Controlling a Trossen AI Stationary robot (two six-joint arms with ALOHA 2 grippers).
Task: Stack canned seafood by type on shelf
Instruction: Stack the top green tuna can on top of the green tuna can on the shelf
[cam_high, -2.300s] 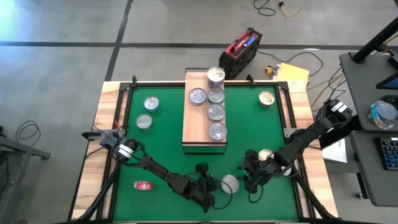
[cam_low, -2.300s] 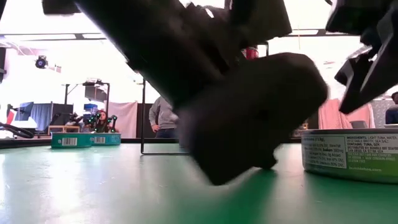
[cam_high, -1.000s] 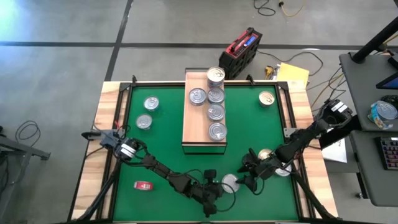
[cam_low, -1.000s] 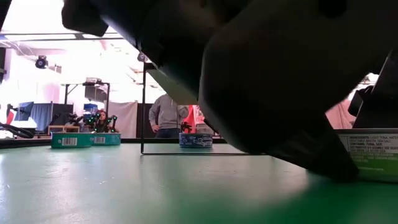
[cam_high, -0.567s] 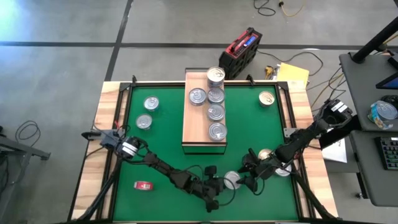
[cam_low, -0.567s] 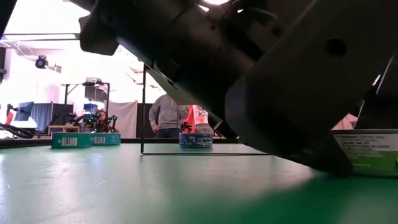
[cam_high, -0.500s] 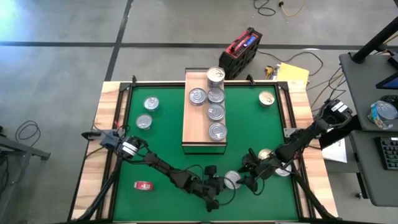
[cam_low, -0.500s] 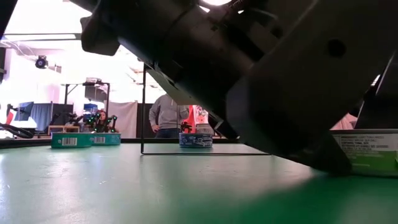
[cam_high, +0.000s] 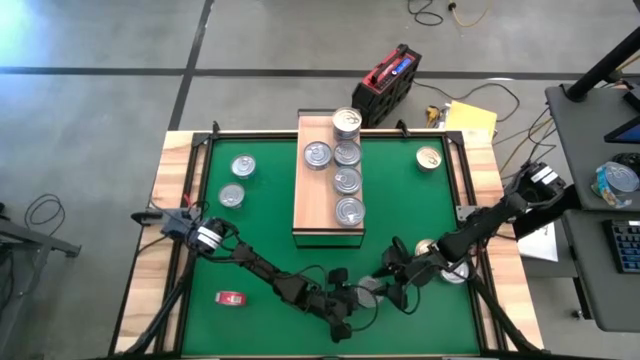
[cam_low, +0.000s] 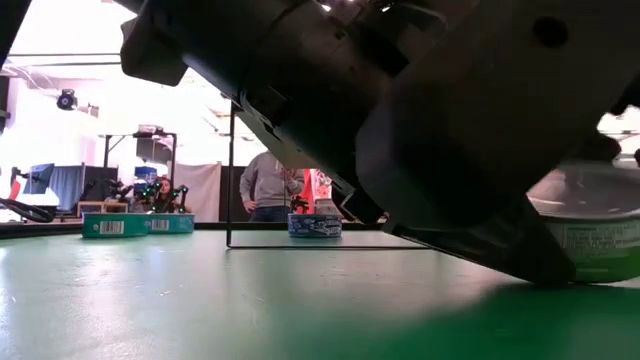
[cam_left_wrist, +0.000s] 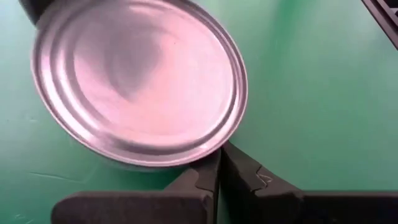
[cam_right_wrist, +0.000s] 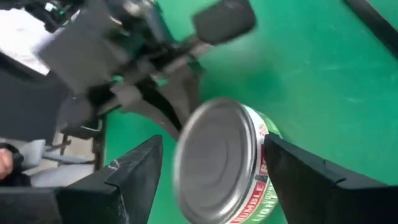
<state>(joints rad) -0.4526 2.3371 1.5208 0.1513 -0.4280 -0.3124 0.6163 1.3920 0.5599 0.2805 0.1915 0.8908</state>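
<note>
Silver-lidded tuna can (cam_right_wrist: 227, 165) sits on the green mat (cam_high: 250, 230) between the right gripper's (cam_right_wrist: 211, 171) wide-spread fingers, the left gripper's (cam_left_wrist: 219, 177) closed fingertips touching its rim.

Two dark jointed arms trailing thin black cables.

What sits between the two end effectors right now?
A silver-lidded tin: the right wrist view shows it between the right end effector's fingers, and the left wrist view shows the shut left end effector at its rim.
</note>
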